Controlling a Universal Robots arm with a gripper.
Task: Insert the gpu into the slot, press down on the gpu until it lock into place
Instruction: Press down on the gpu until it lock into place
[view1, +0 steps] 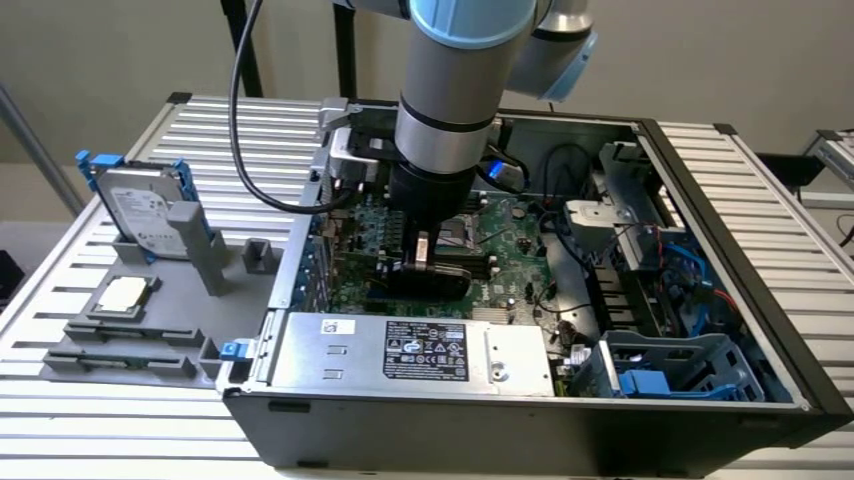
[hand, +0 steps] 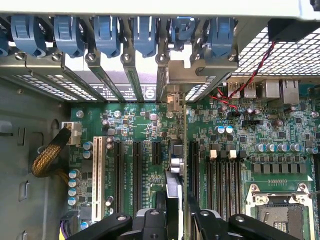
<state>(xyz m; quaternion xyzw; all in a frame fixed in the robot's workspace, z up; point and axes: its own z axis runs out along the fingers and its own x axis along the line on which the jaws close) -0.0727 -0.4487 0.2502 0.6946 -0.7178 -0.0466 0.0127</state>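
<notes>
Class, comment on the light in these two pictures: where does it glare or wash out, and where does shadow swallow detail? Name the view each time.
Exterior view: bright sheen on the slatted table; dark shadow around the gripper. Wrist view: near-white glare along the case edge, light glowing through the mesh.

Before you stands a plain grey-beige wall (view1: 667, 60), evenly lit; below it lies a worktable of pale parallel metal slats (view1: 94, 430), with black corner caps and a slender grey metal pole (view1: 38, 145) at the exterior view's left.
</notes>
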